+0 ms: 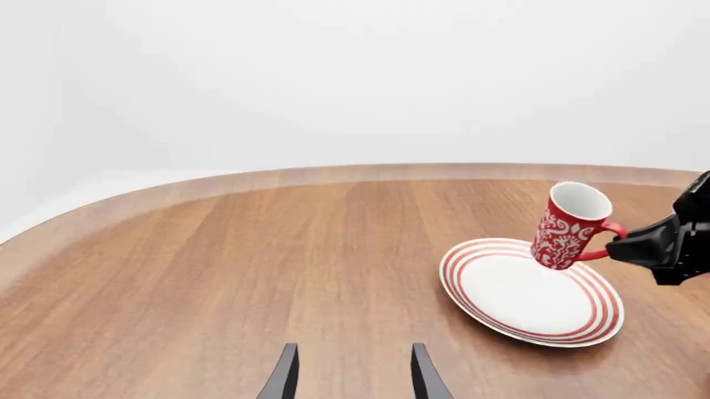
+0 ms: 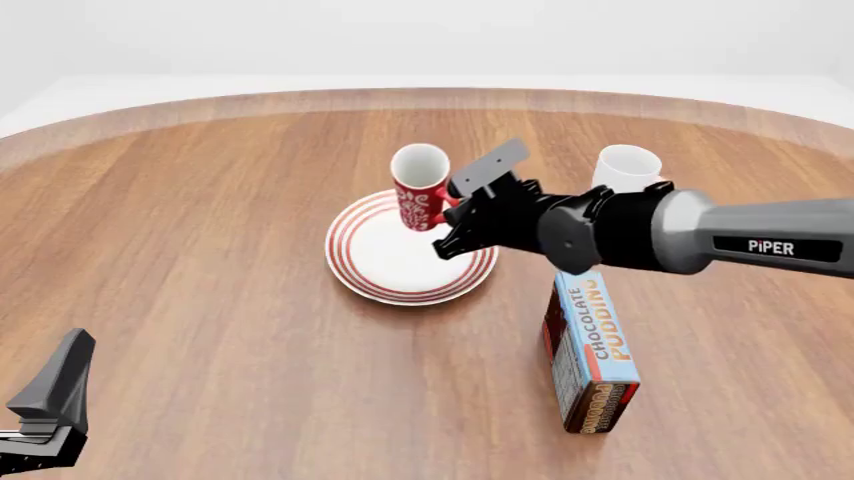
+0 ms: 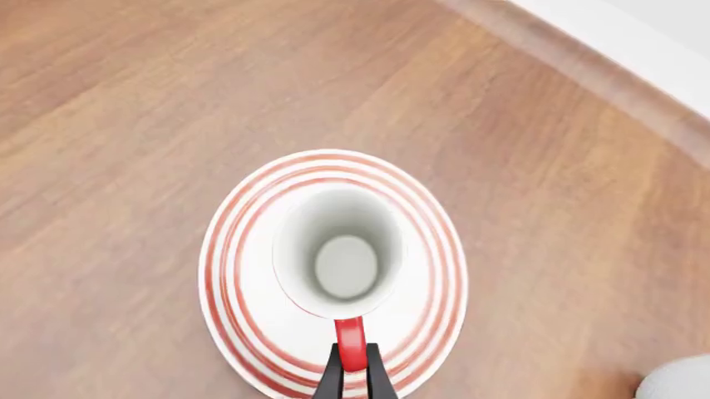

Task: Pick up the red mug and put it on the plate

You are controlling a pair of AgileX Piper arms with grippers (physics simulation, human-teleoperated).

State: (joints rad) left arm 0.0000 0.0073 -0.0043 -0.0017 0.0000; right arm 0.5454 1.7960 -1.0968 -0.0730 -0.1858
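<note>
Left gripper [image 1: 351, 374] held open, low, at 7 o'clock. Two mugs counted: red floral mug [image 2: 419, 186], tilted over one red-ringed plate [image 2: 404, 255], pinched by handle in right gripper [image 2: 454, 216]; white mug [image 2: 623, 167] at 1 o'clock.

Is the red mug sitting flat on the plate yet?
No: in the left wrist view the red mug hangs tilted above the plate, held by its handle in the right gripper.

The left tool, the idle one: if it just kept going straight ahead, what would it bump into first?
Probably nothing: ahead of the left tool lies only bare table. The plate and red mug sit off to one side.
</note>
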